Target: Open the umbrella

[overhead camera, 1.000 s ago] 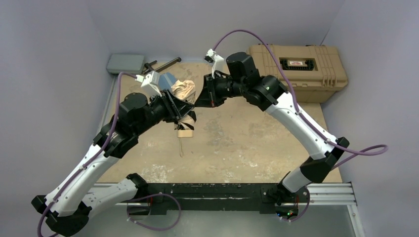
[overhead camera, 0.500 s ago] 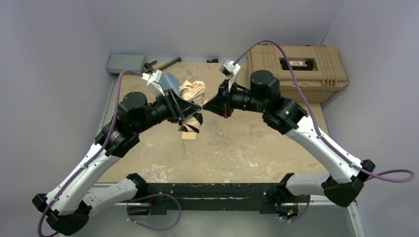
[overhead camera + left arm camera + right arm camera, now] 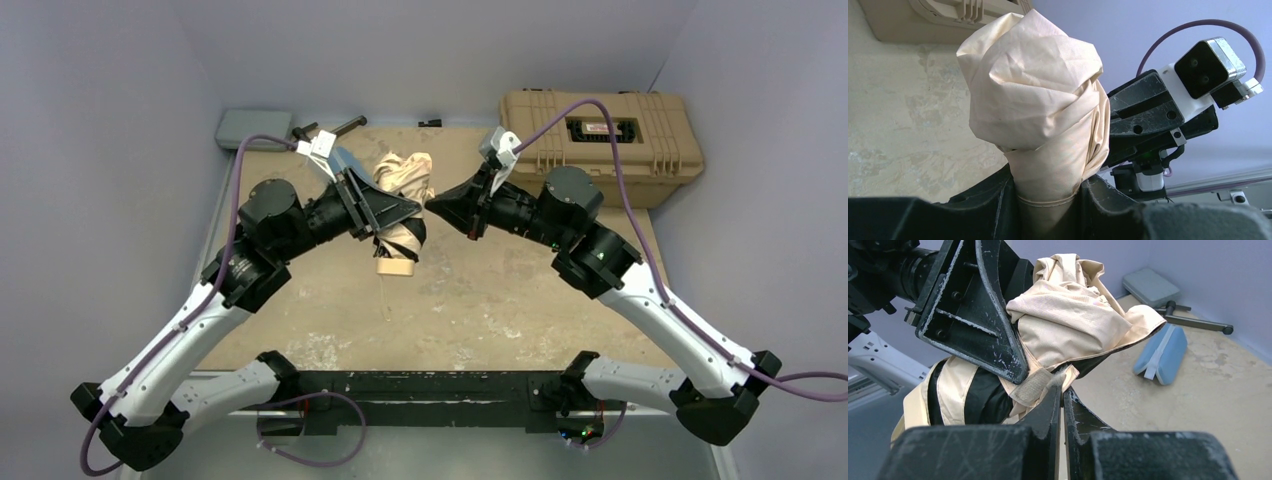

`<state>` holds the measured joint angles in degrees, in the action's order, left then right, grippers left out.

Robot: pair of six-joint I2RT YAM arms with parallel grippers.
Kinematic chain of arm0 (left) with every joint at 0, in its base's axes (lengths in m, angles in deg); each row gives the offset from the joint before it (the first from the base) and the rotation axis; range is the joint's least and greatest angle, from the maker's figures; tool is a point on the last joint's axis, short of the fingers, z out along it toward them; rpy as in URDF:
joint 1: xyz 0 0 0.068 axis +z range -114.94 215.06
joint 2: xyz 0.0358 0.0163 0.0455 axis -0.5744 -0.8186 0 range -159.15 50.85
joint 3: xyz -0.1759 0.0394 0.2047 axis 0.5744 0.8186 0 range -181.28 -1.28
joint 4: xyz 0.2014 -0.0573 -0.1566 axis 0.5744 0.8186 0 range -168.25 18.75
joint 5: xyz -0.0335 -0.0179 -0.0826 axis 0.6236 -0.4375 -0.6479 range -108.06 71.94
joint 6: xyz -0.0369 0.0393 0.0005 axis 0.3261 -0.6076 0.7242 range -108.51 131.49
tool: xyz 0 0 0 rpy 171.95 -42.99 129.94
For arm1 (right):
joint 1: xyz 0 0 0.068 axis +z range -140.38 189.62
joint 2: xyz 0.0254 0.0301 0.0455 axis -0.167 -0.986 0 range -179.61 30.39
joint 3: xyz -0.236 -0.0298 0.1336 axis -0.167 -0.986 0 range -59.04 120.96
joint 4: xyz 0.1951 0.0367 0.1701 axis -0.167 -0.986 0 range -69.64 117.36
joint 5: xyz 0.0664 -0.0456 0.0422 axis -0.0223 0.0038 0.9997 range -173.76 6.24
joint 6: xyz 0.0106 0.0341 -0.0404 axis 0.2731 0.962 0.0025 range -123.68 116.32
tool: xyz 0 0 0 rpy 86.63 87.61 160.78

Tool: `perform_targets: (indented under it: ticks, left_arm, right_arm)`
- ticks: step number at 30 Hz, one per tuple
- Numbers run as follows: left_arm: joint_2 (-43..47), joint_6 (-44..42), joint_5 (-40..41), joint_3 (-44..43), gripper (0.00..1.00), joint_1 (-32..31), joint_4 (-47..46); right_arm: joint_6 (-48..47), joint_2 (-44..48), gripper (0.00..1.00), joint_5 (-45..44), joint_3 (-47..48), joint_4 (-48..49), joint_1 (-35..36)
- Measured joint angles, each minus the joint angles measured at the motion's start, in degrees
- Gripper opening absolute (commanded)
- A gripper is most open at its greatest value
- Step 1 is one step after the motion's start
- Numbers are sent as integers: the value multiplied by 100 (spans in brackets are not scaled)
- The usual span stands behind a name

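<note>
Both my arms have swung rightward, carrying the umbrella to the upper centre of the top view, held off the table. My left gripper is clamped around its bundled canopy, with the cream handle hanging below. My right gripper, touching the bundle's right side, looks pinched narrow on the strap. I should peel that strap away steadily while the left holds firm, and avoid tugging the fabric.
</note>
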<state>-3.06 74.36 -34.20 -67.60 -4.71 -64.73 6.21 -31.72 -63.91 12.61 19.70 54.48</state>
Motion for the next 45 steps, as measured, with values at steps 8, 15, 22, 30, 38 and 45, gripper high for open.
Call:
perform_targets:
  ticks: [8,15,22,30,38,45]
  left_arm:
    - [-48,-155,70,-192,0,-2,208]
    - [-61,-577,201,-518,0,-13,459]
    - [-162,-758,284,-520,0,-13,619]
    - [-208,-911,310,-590,0,-13,717]
    - [-232,-949,332,-625,0,-13,702]
    - [-352,-949,339,-713,0,-13,614]
  right_arm:
    - [258,35,44,-101,94,-293,-24]
    - [811,199,49,-247,177,-553,-22]
    - [1316,258,48,-286,597,-267,-24]
    - [1497,-214,32,-688,1259,-369,-22]
    - [1628,-730,28,-737,1401,-892,-24]
    - [1720,-487,25,-688,1207,-907,-24]
